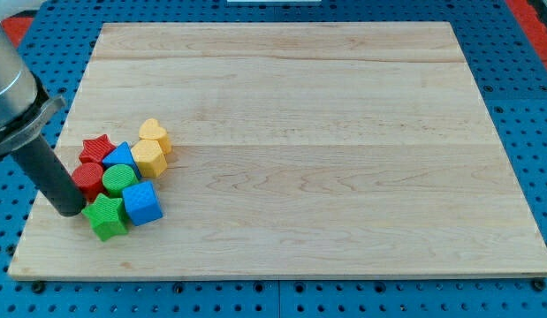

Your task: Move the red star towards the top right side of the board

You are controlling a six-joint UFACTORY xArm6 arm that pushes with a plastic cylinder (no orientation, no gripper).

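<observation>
Wooden board [344,132]: my tip [72,212] partly hides red block [87,177].

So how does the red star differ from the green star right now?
The red star sits at the cluster's upper left, away from my tip; the green star sits at its bottom, right beside my tip. Red star looks slightly smaller, being farther up the view. Both are star-shaped blocks lying flat.

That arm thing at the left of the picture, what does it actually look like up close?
It has no claw or fingers. The upper part is a smooth, rounded grey housing with a black collar beneath it. From that a plain black cylindrical rod runs down to my tip, which is blunt and round. No cables, labels or markings show on it.
</observation>
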